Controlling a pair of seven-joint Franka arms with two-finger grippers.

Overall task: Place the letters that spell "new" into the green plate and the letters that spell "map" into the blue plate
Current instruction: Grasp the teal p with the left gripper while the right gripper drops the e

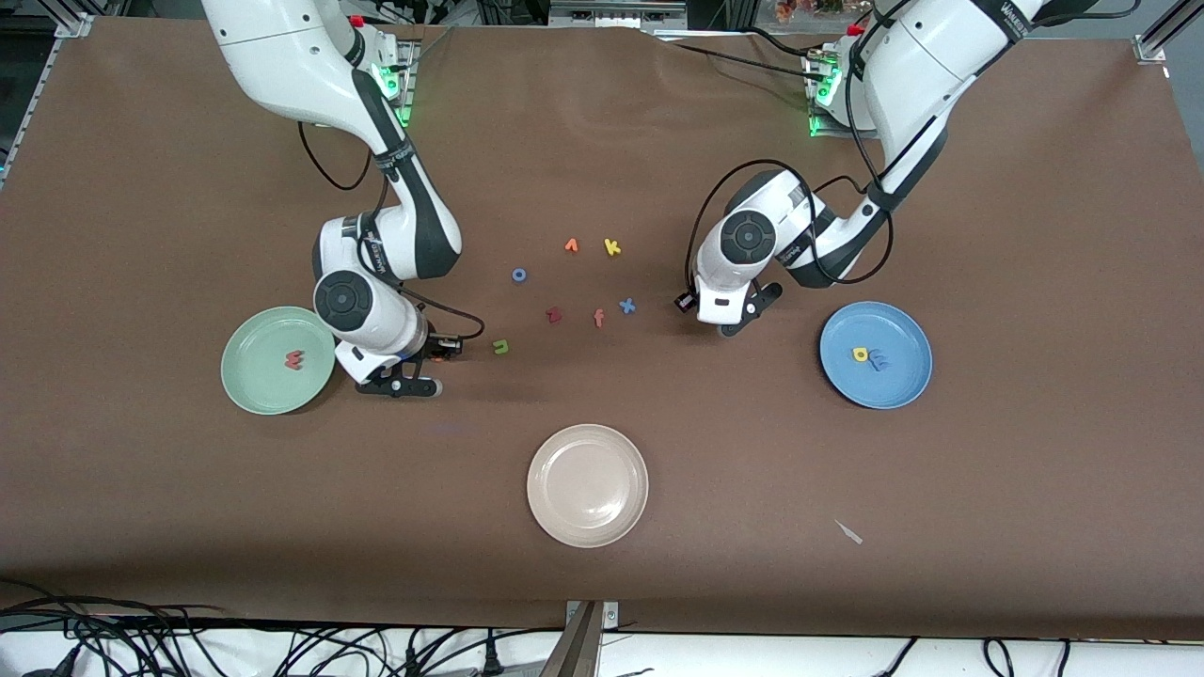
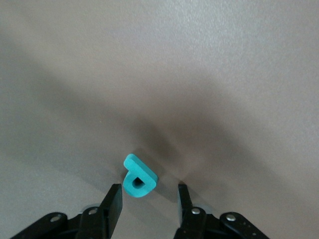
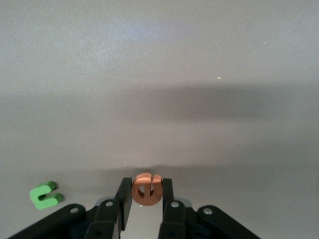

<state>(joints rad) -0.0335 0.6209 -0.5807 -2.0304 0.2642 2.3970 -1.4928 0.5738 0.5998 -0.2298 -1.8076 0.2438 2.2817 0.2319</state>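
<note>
In the green plate (image 1: pixel 254 381), w (image 1: pixel 294 359).

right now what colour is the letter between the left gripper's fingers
Teal letter, seen best in the left wrist view.

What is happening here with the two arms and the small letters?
The right gripper is shut on the orange e, low over the table beside the green plate, which already holds the red w. The left gripper stands open around the teal p, which lies on the table. The blue plate holds the yellow a and the blue m. The green n lies on the table.
</note>
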